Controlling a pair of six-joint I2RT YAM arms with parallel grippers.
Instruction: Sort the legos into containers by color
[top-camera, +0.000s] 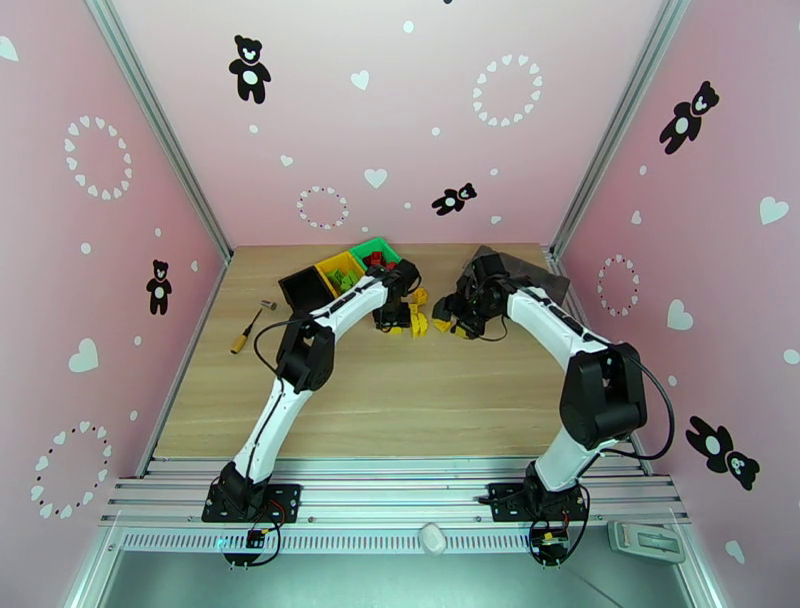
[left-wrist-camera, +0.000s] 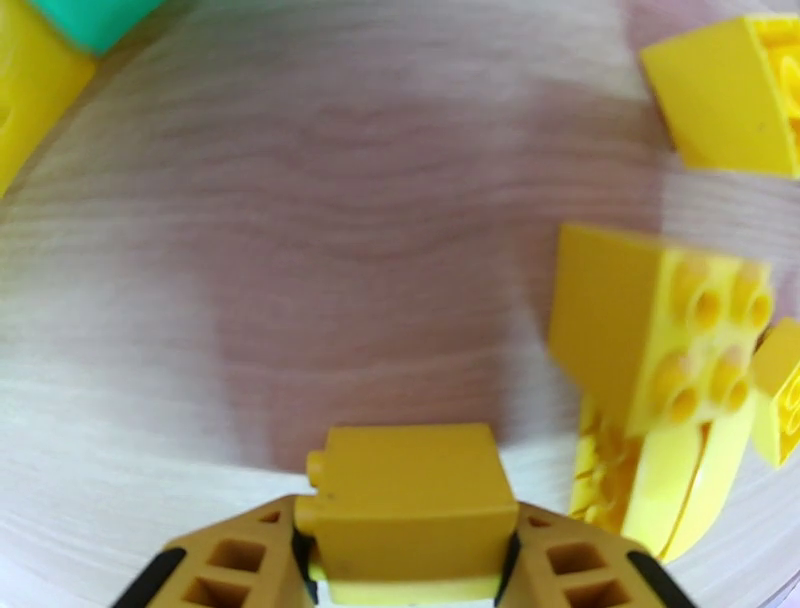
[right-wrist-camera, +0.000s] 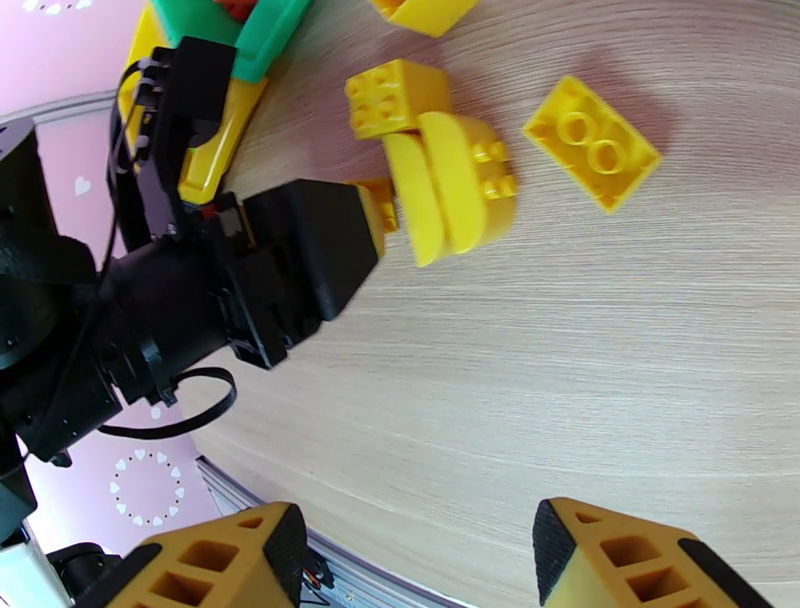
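Over tabletop (top-camera: 400, 400), left arm (top-camera: 340, 310) outstretched, clamping lego (left-wrist-camera: 410, 500)

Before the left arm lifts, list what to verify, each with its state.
1. Yellow brick between left end effector fingers, both sides touching: ok.
2. Brick off the table: cannot tell.
3. Loose yellow bricks apart from it: ok.
4. Right end effector open, empty: ok.
5. Which bin takes yellow: cannot tell; yellow bin holds green bricks, green bin red bricks.
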